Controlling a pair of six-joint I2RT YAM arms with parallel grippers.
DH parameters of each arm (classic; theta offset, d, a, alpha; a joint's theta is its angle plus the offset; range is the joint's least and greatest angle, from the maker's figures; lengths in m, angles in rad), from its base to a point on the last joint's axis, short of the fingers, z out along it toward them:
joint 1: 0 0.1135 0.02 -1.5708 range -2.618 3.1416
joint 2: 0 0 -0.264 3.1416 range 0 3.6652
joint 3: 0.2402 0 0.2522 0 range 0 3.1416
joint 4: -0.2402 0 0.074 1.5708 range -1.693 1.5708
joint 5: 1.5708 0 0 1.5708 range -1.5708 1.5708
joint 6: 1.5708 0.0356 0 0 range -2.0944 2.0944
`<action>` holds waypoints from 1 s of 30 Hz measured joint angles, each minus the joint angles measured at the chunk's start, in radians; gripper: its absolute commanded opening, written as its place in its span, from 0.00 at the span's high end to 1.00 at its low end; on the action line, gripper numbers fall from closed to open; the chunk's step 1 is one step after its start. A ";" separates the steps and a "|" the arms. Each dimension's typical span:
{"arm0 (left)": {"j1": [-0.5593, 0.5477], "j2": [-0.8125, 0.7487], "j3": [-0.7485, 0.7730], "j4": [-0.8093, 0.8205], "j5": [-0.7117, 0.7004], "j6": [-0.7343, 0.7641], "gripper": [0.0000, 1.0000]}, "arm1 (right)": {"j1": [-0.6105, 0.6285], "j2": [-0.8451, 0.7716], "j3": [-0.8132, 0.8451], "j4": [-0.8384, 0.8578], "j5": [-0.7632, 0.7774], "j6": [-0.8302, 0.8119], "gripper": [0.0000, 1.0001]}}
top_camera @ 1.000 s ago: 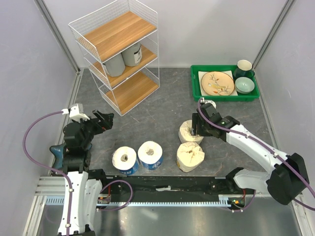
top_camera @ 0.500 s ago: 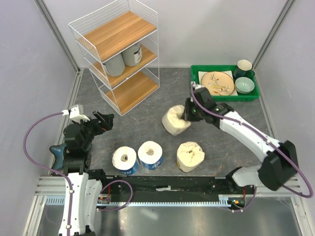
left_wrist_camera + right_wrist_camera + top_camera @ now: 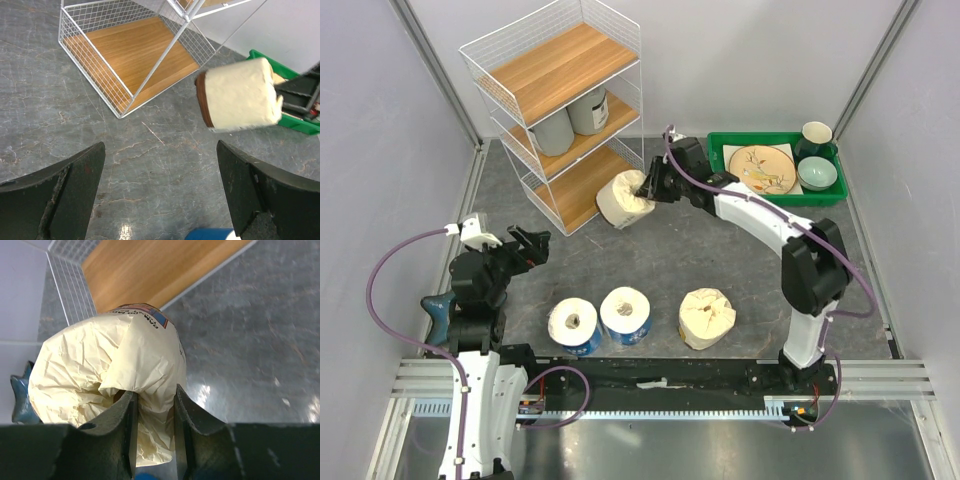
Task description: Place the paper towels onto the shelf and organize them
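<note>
The shelf [image 3: 555, 110] stands at the far left, a white wire rack with three wooden tiers. Two grey paper towels [image 3: 552, 132] stand on its middle tier. My right gripper [image 3: 648, 188] is shut on a cream paper towel [image 3: 623, 200] and holds it above the table, just in front of the bottom tier. In the right wrist view the fingers [image 3: 127, 410] pinch the crumpled wrap of that roll [image 3: 100, 370]. A second cream roll [image 3: 707, 317] and two blue rolls [image 3: 573, 325] stand near the front. My left gripper [image 3: 525, 245] is open over bare table [image 3: 160, 185].
A green tray [image 3: 720, 175] at the far right holds a plate [image 3: 761, 169], a bowl [image 3: 817, 174] and a dark mug [image 3: 816, 138]. Grey walls close in the table on both sides.
My right gripper shut on the cream roll in the middle of the table, lifted it and carried it far-left to the front of the shelf. The left arm has not moved.
</note>
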State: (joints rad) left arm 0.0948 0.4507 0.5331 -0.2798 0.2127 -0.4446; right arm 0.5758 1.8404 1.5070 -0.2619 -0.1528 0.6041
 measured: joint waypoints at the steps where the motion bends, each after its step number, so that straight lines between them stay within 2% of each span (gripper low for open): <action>1: 0.000 0.000 0.000 0.000 -0.001 0.000 0.00 | 0.000 0.027 0.021 0.014 -0.003 0.007 0.77; 8: 0.000 0.003 0.000 0.000 -0.003 0.000 0.01 | 0.000 0.187 0.207 0.104 0.007 0.063 0.77; 20: -0.001 0.018 0.000 0.000 -0.006 0.000 0.00 | 0.001 0.374 0.394 0.202 0.137 0.111 0.77; 30: -0.001 0.018 0.000 -0.003 -0.023 0.000 0.00 | 0.001 0.498 0.463 0.202 0.203 0.122 0.77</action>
State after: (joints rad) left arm 0.0937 0.4683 0.5331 -0.2829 0.1894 -0.4442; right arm 0.5770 2.3386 1.9701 -0.0597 0.0505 0.7265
